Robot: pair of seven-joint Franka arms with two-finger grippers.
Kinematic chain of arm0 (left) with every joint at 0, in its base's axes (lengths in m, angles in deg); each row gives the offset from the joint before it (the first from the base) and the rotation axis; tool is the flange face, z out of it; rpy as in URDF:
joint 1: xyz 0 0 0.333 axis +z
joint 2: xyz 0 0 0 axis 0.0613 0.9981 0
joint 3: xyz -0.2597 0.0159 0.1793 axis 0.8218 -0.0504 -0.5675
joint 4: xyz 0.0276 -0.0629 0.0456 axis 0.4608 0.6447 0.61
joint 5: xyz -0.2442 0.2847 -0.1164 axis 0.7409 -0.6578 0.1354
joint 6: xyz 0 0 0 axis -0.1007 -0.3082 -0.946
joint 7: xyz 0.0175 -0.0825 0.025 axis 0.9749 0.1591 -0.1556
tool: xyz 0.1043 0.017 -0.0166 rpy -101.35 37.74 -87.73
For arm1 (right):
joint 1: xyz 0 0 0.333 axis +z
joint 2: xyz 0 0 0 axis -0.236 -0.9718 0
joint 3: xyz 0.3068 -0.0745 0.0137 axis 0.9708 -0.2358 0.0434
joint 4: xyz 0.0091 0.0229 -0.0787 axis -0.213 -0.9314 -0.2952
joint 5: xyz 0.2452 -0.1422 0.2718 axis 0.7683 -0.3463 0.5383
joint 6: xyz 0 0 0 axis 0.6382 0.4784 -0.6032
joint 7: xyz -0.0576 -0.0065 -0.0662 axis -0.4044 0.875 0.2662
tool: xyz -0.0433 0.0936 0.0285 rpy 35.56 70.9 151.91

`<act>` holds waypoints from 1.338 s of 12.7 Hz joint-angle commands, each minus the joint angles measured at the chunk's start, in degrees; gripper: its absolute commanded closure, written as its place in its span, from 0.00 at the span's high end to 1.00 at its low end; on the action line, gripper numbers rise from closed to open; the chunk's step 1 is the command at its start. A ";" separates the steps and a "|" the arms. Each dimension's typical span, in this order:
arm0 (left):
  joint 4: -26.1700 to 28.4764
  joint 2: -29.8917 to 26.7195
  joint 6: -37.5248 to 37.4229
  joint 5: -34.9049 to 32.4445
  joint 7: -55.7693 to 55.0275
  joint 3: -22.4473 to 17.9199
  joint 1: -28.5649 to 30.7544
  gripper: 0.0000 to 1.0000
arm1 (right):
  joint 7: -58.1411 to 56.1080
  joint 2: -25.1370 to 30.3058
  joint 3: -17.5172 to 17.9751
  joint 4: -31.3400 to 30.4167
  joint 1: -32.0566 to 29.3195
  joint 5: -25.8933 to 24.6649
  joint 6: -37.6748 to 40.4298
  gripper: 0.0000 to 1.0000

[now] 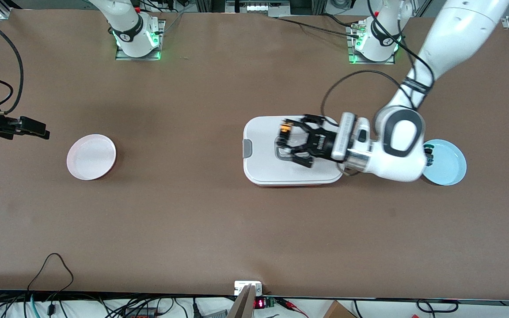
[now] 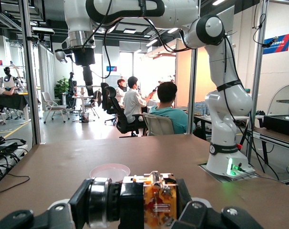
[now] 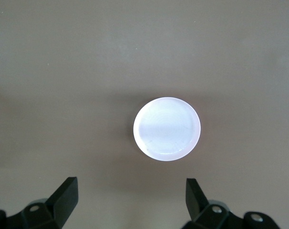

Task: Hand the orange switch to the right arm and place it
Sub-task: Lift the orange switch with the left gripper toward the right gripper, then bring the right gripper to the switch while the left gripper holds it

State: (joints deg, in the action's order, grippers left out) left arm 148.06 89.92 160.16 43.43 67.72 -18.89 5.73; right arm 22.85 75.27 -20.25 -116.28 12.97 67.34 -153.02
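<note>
Orange switch (image 1: 285,129) is sitting pinched tight in the left gripper (image 1: 283,142), up over the white board (image 1: 261,170). I think it is carrying the switch toward the handover. Next, the right gripper (image 1: 38,128), waiting wide open above the pink plate (image 1: 91,157), needs to meet it.

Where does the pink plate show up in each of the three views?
Front view: the pink plate lies on the table toward the right arm's end.
Left wrist view: it sits small on the table above the orange switch held by the left gripper.
Right wrist view: it lies centred below the right gripper.
Shared landmark: the brown table.
</note>
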 commanded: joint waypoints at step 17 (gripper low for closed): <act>-24.89 5.14 50.54 28.21 -8.83 -1.14 -38.16 0.00 | -7.37 -0.51 -2.47 -21.05 -5.65 68.45 11.62 1.00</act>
State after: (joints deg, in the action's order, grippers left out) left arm 126.11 93.53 209.88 70.61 59.46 -19.26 -31.17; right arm 15.76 73.15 -23.15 -134.37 8.00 131.58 -142.14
